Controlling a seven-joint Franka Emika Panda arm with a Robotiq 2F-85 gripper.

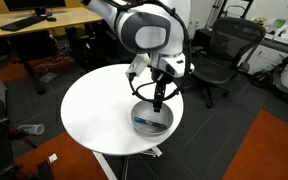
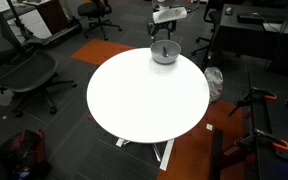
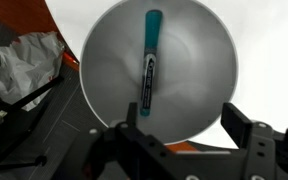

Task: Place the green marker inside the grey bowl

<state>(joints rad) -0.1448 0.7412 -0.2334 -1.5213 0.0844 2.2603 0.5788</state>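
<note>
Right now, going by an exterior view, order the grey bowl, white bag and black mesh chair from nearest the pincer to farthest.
1. grey bowl, directly under the pincer.
2. white bag, on the floor beside the table.
3. black mesh chair, across the table.

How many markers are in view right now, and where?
1. The green marker lies inside the grey bowl, flat on its bottom in the wrist view. No other shows on the white table in an exterior view, though something that thin could be missed there.
</note>
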